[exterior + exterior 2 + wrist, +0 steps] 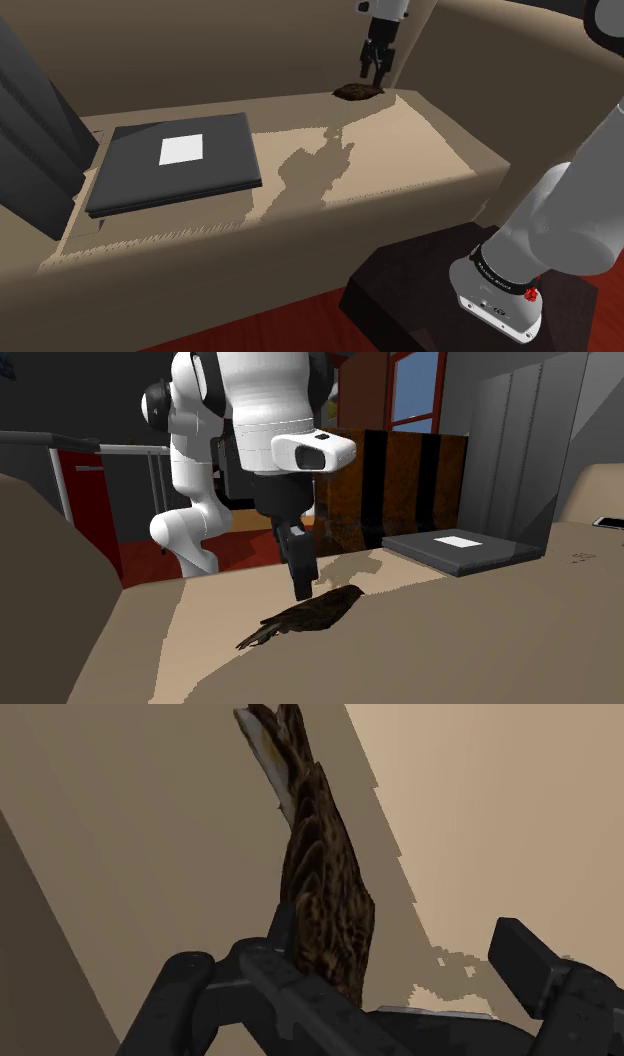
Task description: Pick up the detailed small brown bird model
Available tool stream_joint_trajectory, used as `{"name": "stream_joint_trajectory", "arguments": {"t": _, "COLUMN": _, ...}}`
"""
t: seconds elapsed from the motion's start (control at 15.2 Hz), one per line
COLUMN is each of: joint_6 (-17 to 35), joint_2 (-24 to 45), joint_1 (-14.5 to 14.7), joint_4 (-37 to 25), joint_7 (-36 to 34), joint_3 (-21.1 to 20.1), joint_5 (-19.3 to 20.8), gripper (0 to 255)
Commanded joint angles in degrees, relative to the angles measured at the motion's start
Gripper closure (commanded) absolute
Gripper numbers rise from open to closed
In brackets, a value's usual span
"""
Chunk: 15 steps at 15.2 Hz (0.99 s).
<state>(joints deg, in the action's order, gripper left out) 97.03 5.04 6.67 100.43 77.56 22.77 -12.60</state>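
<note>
On a smooth beige sofa seat (425,150), well apart from a flat dark-grey slab with a white label (175,165): slim, mottled brown feathered bird model (320,884), lying flat between the spread, ungripping fingers of the all-black end effector (372,75).

Beige sofa (420,150), reddish wooden floor (250,335), red-framed window (418,387) with blue panes.

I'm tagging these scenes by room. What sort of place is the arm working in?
Probably a living room: the bird model lies on what looks like a beige sofa seat with a backrest, over a reddish floor, with a window beyond.
</note>
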Motion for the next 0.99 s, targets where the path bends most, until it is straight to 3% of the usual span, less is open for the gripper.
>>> {"name": "stream_joint_trajectory", "arguments": {"t": 0.0, "joint_6": -2.3, "joint_2": 6.3, "joint_1": -0.8, "joint_4": -6.3, "joint_7": 6.1, "joint_3": -0.1, "joint_5": -2.5, "gripper": 0}}
{"name": "stream_joint_trajectory", "arguments": {"t": 0.59, "joint_6": 3.1, "joint_2": 7.0, "joint_1": -0.8, "joint_4": -1.5, "joint_7": 7.3, "joint_3": -0.5, "joint_5": -3.0, "gripper": 0}}
{"name": "stream_joint_trajectory", "arguments": {"t": 0.66, "joint_6": 3.2, "joint_2": 7.0, "joint_1": -0.8, "joint_4": -1.4, "joint_7": 7.3, "joint_3": -0.5, "joint_5": -3.0, "gripper": 255}}
{"name": "stream_joint_trajectory", "arguments": {"t": 0.92, "joint_6": 3.2, "joint_2": 7.0, "joint_1": -0.8, "joint_4": -1.3, "joint_7": 7.3, "joint_3": -0.6, "joint_5": -3.0, "gripper": 255}}
